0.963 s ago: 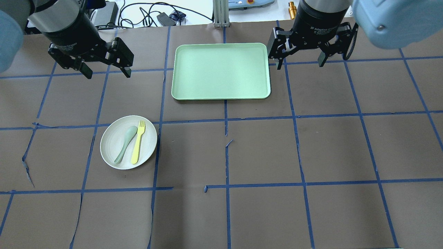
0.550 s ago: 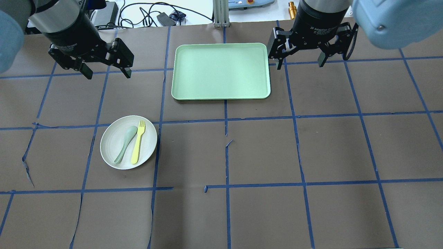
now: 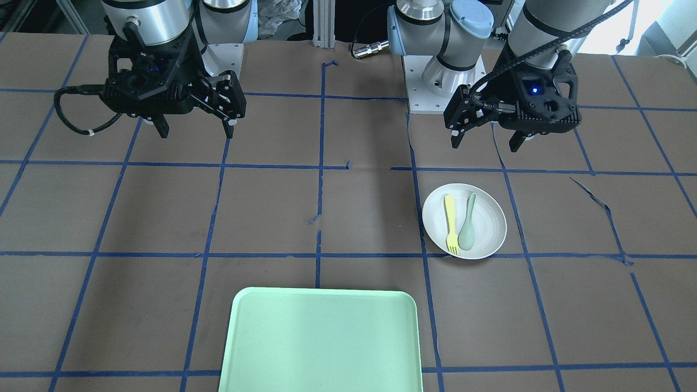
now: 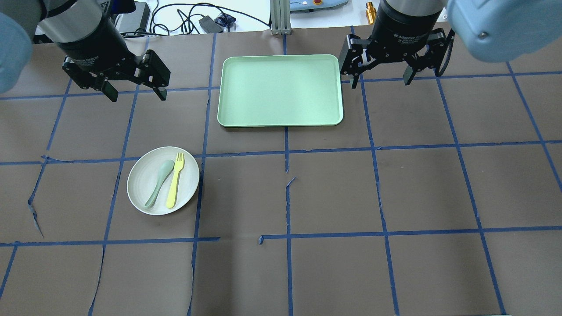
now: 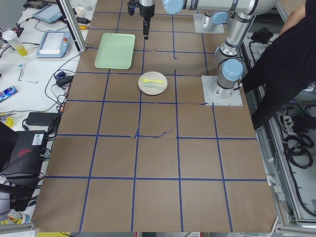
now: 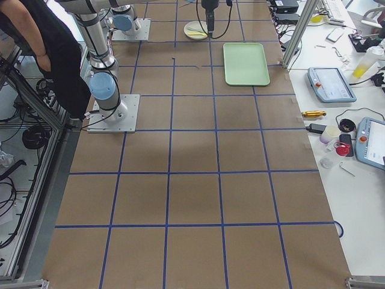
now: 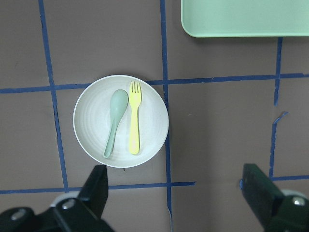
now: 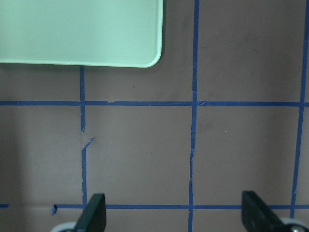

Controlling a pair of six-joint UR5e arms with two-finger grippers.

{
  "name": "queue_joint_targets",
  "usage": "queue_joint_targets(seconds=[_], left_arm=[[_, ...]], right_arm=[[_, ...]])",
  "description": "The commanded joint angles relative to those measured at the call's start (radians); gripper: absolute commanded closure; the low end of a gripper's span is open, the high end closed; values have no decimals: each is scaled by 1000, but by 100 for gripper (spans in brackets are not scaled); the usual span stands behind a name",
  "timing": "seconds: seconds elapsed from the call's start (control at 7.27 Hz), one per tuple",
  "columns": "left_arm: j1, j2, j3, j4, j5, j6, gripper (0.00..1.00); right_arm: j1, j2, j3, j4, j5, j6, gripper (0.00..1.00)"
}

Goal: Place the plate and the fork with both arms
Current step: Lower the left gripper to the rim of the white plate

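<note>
The off-white plate (image 4: 140, 186) lies on the table at the left, in front of the tray. The pale-yellow fork (image 4: 175, 181) lies on it, beside a grey-green spoon (image 4: 158, 177). My left gripper (image 4: 137, 94) is open and empty, high above the table behind the plate. Its wrist view looks straight down on the plate (image 7: 89, 125) and fork (image 7: 134, 121). My right gripper (image 4: 380, 82) is open and empty, to the right of the light-green tray (image 4: 281, 90). In the front-facing view the left gripper (image 3: 484, 145) hangs behind the plate (image 3: 490, 218).
The light-green tray holds nothing and sits at the middle back of the table. Brown paper with blue tape lines covers the table. Cables and devices lie beyond the far edge. A person stands by the robot's base in the side views.
</note>
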Motion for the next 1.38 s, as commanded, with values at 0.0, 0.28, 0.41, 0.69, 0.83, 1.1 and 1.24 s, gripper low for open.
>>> queue_joint_targets(seconds=[0.0,0.28,0.41,0.69,0.83,1.1,1.24], left_arm=[[22,-4,-101,49,18,8,0],[93,-14,-303,244,17,128,0],[161,-33,-379,312,18,136,0],[258,-104,-400,370,26,143,0],[284,-148,-407,441,109,156,1],[327,-205,-465,528,112,252,7],[358,-230,-490,584,53,305,10]], right_arm=[[0,0,1,0,1,2,0],[2,0,4,0,3,2,0],[2,0,6,0,3,0,0],[2,0,6,0,3,0,0],[2,0,6,0,3,0,0],[2,0,6,-2,4,0,0],[2,0,6,-2,4,0,0]])
